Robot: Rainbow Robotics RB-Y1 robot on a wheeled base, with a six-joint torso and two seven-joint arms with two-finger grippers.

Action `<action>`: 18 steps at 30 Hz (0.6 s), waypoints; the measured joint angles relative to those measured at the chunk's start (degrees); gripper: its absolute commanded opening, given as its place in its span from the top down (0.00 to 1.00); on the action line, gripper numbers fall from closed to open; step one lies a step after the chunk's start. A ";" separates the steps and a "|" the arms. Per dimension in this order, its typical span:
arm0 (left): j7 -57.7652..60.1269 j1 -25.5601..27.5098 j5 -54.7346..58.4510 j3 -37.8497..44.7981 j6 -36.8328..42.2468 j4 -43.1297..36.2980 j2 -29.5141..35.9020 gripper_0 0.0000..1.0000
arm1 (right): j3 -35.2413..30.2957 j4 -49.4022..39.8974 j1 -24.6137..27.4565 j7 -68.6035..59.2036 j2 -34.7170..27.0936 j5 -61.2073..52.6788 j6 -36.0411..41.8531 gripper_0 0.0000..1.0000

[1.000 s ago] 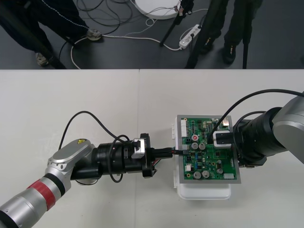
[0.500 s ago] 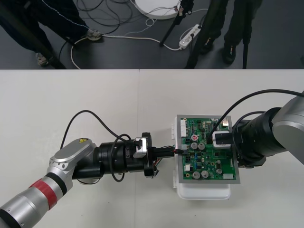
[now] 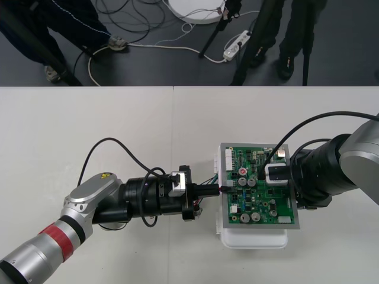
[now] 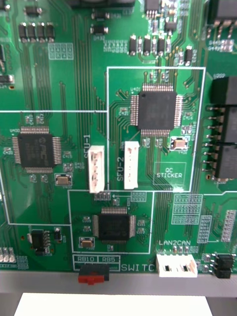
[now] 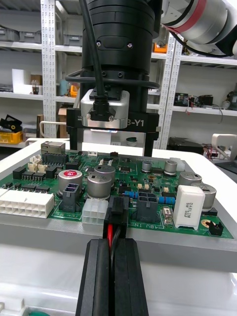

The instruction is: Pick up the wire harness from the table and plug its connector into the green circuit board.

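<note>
The wire harness's black plug [image 5: 117,206] stands at the near edge of the green circuit board [image 5: 163,224]. It sits between a small white connector [image 5: 95,213] and a black socket [image 5: 148,202], and its red and black wires [image 5: 114,232] run straight back from it. Whether the plug is pushed fully home or only touching its header cannot be told.

The left pincer [image 5: 112,244] is closed on those wires just behind the plug, with its black fingers [image 5: 96,266] pressed close on either side. In the front view the left pincer [image 3: 208,190] lies low and level, reaching in to the board's left edge.

The right pincer [image 3: 269,173] hangs over the right half of the board, whose white base [image 3: 253,238] rests on the worktop [image 3: 118,118]. The right pincer is open.

So the pick-up looks finished, since the harness is off the worktop and has been carried to the board. The plugging-in is at its last stage. What seems left is a final push if the plug is not seated, then letting go and drawing the left arm back without dragging the wires out.
</note>
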 measured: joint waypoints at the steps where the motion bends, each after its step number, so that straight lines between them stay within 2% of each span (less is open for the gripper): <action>1: 0.00 0.00 0.00 0.00 0.00 0.00 0.00 1.00 | 0.00 0.00 0.00 0.00 0.00 0.00 0.00 0.00; 18: 0.00 0.00 0.16 -0.08 0.02 0.00 0.21 0.99 | -0.09 -0.14 0.01 0.00 0.00 0.16 0.00 0.00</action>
